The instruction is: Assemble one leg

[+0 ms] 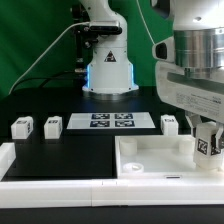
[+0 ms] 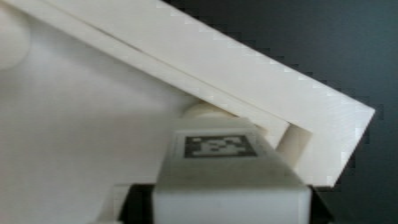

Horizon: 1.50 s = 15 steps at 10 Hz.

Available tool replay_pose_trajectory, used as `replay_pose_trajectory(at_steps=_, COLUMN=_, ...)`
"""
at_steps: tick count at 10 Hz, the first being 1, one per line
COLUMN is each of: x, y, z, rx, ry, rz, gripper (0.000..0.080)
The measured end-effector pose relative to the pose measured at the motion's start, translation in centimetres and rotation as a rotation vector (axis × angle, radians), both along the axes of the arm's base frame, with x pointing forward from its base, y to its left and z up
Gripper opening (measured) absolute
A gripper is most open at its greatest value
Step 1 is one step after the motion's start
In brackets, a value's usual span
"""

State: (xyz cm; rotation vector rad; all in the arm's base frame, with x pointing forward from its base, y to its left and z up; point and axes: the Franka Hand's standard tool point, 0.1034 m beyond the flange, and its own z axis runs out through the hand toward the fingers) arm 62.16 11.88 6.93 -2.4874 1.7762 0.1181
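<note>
Though half hidden under the bulky wrist, grips the leg [image 1: 207,142] with the hand [image 1: 207,150], fingers closed against its two sides, at the lower right of the frame in the exterior view. Holds it upright, tag facing the camera, right at the right-hand corner of the tray-like piece [image 1: 150,165]; cannot tell whether peg and corner are touching or just apart.

From the wrist view, shows the same leg [image 2: 222,145] with its black-and-white tag facing the lens, tucked close under the raised rim of the tray-like piece [image 2: 231,75], with the hand [image 2: 217,200] a dark shape on either side of the block.

Elsewhere on the black table [image 1: 60,145]: a loose leg [image 1: 22,127] and another loose leg [image 1: 52,125] at middle left, a third loose leg [image 1: 170,123] right of centre, and the marker board [image 1: 110,121] lying flat between them. Behind, at upper centre, the robot base [image 1: 108,70].

Handling, as a judgement: looks light, stiff and hard, so unlikely to bend or crush. Smooth plastic, so probably slippery and prone to twisting if pinched off-centre. Best taken across two flat opposite faces, near the upper half, leaving the lower end free for the corner socket and the tag uncovered.
</note>
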Motion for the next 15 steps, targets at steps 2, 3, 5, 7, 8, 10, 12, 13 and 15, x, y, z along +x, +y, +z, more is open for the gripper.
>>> replay_pose_trajectory(at_steps=2, x=-0.08, y=0.16, z=-0.11, rx=0.004, ry=0.023, rz=-0.184, gripper=0.0293)
replay_pose_trajectory(at_steps=3, x=-0.1, y=0.18, z=-0.15, rx=0.004, ry=0.034, rz=-0.271, gripper=0.0293)
replay_pose_trajectory(at_steps=5, x=-0.12, y=0.27, z=-0.16, rx=0.006, ry=0.035, rz=-0.276, gripper=0.0375)
replay_pose_trajectory(at_steps=7, x=-0.14, y=0.4, z=-0.16, rx=0.008, ry=0.035, rz=-0.272, gripper=0.062)
replay_pose_trajectory(at_steps=8, x=-0.14, y=0.42, z=-0.16, rx=0.008, ry=0.031, rz=-0.232, gripper=0.062)
replay_pose_trajectory(at_steps=10, x=-0.16, y=0.52, z=-0.16, rx=0.01, ry=0.027, rz=-0.199, gripper=0.0644)
replay_pose_trajectory(at_steps=12, x=-0.41, y=0.35, z=-0.27, rx=0.013, ry=0.007, rz=0.09, gripper=0.0649)
replay_pose_trajectory(at_steps=13, x=-0.57, y=0.41, z=-0.32, rx=0.015, ry=0.004, rz=0.19, gripper=0.0649)
replay_pose_trajectory(at_steps=15, x=-0.65, y=0.34, z=-0.39, rx=0.015, ry=-0.021, rz=0.443, gripper=0.0649)
